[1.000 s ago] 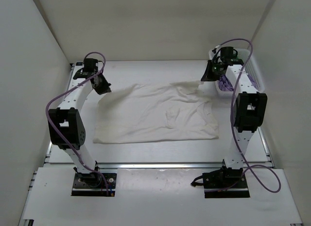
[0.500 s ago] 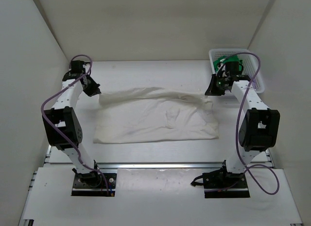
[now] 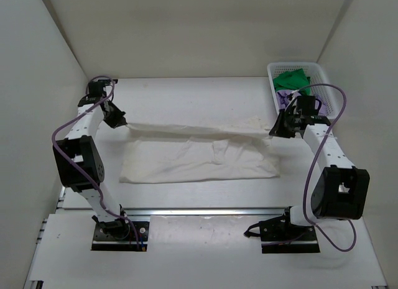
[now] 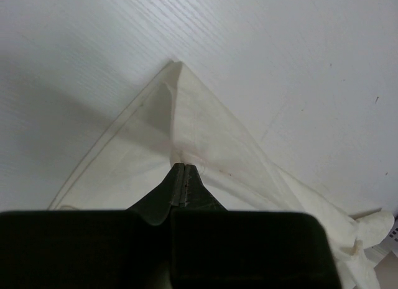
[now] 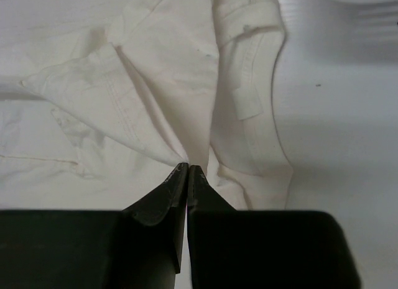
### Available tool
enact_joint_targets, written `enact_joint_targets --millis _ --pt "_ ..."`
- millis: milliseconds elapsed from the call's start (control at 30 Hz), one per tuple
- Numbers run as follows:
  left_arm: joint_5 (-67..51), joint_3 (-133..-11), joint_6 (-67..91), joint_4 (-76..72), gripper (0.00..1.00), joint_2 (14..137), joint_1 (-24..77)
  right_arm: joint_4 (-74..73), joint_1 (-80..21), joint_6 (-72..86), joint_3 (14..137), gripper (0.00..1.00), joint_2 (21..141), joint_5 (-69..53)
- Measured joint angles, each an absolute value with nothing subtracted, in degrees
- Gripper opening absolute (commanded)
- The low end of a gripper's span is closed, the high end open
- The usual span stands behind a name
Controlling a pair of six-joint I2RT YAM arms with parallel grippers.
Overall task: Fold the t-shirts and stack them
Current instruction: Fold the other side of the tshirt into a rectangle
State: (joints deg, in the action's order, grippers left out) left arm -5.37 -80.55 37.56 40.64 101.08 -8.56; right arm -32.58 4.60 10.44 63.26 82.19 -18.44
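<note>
Pinching the far edge of the cream shirt (image 3: 199, 160) from both ends, the two claws hold it stretched in a raised band across the middle of the table (image 3: 199, 93); the near part of the shirt lies flat on the table below that band, its near hem running roughly straight from left to right.

The left claw (image 3: 119, 122) is at the band's left end, jaws pressed together on a corner of the cloth; in the left wrist view the left claw (image 4: 180, 175) shows no gap between its tips, and the cream shirt (image 4: 208, 143) rises beyond them in a pointed fold with a stitched edge running down to the left.

The right claw (image 3: 276, 131) is at the band's right end, just beside the basket (image 3: 328, 95), jaws likewise clamped on the cloth; in the right wrist view the right claw (image 5: 188, 171) has its tips closed on a bunched pleat of the cream shirt (image 5: 161, 77), with a curved stitched hem just right of the tips and wrinkled folds spreading away to the left; whether that hem is a sleeve or the neck I cannot tell.

The basket sits at the far right corner of the table; the green shirt (image 3: 292, 79) lies crumpled inside it at the far end; the purple shirt (image 3: 284, 100) shows in the same basket nearer the arms, partly hidden behind the right arm; both are well apart from the cream shirt's flat part.
</note>
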Motion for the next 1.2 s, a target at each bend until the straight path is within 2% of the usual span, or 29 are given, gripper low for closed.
enact_joint_targets --millis 600,900,1200 --pt "-4.5 -76.1 38.5 42.3 0.0 100.1 -9.4 -33.3 7.1 12.3 53.5 0.0 73.2 -18.3" --pt "-3.4 -70.4 38.5 42.0 0.0 98.7 -9.3 -32.8 6.4 13.4 44.1 0.0 70.7 -17.8" --pt "-2.3 -68.9 39.1 42.2 0.08 98.4 -10.1 -32.4 5.2 15.3 40.4 0.0 69.5 -15.6"
